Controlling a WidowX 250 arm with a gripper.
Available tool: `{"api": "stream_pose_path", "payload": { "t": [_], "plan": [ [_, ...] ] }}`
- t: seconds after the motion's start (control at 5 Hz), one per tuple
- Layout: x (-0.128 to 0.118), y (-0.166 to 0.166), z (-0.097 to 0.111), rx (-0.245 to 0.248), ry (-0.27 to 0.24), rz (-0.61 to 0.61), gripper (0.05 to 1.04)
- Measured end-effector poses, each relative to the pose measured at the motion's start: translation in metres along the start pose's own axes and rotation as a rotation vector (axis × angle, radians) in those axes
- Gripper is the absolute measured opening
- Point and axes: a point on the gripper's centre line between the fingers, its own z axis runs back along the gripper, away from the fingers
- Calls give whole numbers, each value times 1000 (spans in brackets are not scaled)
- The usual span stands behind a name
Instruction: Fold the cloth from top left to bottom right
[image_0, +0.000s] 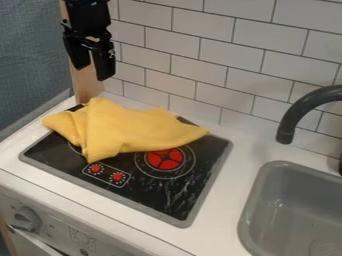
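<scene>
Gripper (92, 72): upper left of frame, hanging fingers down. Fingers apart, visible gap between them, nothing clamped.

Yellow cloth (133, 130): on the black toy cooktop (163, 195), covering its back and left part. It sits below the gripper in the frame, not touching the fingertips; most of its spread is to the frame right of them. Can't tell the exact height gap from this angle.

Cloth shape: bunched, partly doubled over. A flap runs down the left part and ends in a blunt corner pointing at the front, just behind the printed controls (107, 174). Left lobe pokes out past the cooktop's left edge. Top peak is at the back left. Right side tapers to a corner near the cooktop's back right. Cloth also overlaps the back edge of the red burner print (165, 158); the front of that print is exposed.

Containers: grey sink basin (257, 210) at lower right, set into the white countertop (224, 187), well apart from the cloth. Contents: round drain (327, 247) in the basin floor, cut by the frame edge. Dark grey faucet (304, 107) arches in from the right, spout end above the basin's back side in frame.

Rest: white tile wall (207, 65) behind the counter, wooden post (87, 87) behind the gripper, grey dial (25, 219) on the front panel at lower left.
</scene>
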Motion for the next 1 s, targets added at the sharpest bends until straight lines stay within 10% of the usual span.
{"api": "stream_pose_path", "payload": {
  "t": [0.4, 1.0],
  "plan": [
    [-7, 3, -22, -19, 56, 7, 999],
    [-38, 57, -36, 87, 84, 80, 999]
  ]
}}
